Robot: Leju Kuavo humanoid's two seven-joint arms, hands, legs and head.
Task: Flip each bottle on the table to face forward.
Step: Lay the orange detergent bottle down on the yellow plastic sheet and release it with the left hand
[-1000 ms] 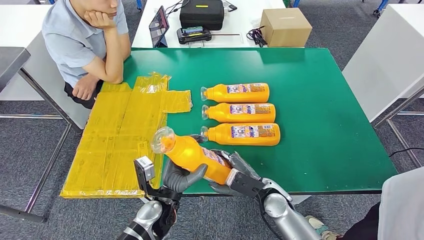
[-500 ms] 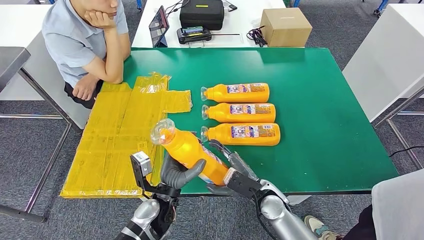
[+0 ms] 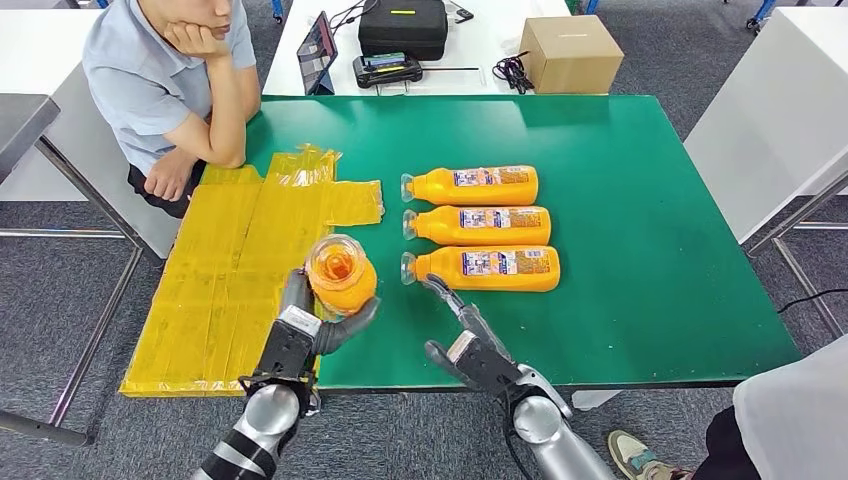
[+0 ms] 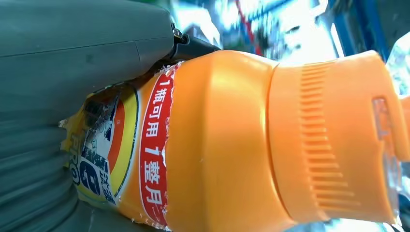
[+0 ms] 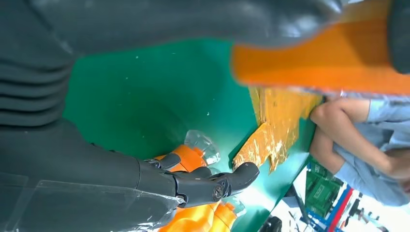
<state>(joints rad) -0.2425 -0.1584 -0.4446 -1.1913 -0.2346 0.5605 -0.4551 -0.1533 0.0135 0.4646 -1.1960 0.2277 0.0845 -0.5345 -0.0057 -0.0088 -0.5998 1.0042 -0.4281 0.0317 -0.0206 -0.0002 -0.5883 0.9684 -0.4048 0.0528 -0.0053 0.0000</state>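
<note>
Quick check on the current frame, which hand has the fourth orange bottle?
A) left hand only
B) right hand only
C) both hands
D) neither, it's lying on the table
A: the left hand grips the orange bottle with its cap end toward the head camera, while the right hand is off it, fingers spread, beside the row of three bottles lying on the green table.

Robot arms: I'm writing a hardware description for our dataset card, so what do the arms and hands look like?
Both forearms are silver metal cylinders with black wrist sections. The left hand and right hand have dark grey fingers with thick grey thumbs. A small grey-and-black box sits at the left wrist and one at the right wrist. The wrist views show a grey ribbed cover.
</note>
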